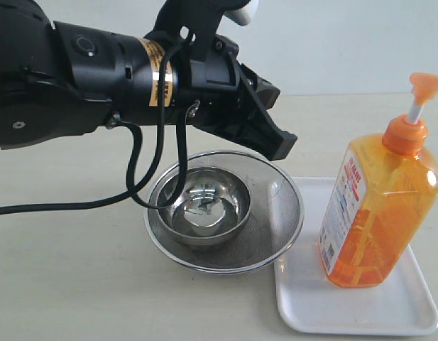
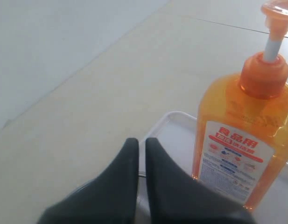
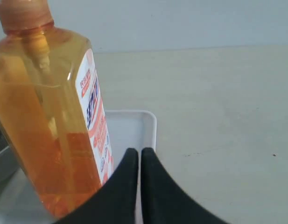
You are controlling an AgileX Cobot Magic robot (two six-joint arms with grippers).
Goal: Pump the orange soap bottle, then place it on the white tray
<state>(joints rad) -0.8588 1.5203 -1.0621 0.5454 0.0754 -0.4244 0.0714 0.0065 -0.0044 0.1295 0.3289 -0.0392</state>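
The orange soap bottle [image 1: 378, 213] stands upright on the white tray [image 1: 360, 312] at the right, its pump head [image 1: 426, 84] raised on the white stem. My left gripper [image 1: 282, 145] hangs shut and empty above the strainer's far rim, left of the bottle and apart from it. The left wrist view shows its closed fingers [image 2: 142, 142] short of the bottle [image 2: 242, 140] and the tray [image 2: 174, 135]. My right gripper [image 3: 139, 151] is shut and empty just beside the bottle [image 3: 41, 116], over the tray's edge [image 3: 148, 126]. It is outside the exterior view.
A round steel bowl [image 1: 204, 206] sits inside a mesh strainer [image 1: 286, 213] at the middle, touching the tray's left side. The left arm's black cable [image 1: 133, 177] loops down over the strainer. Bare beige tabletop [image 1: 69, 284] lies left and in front.
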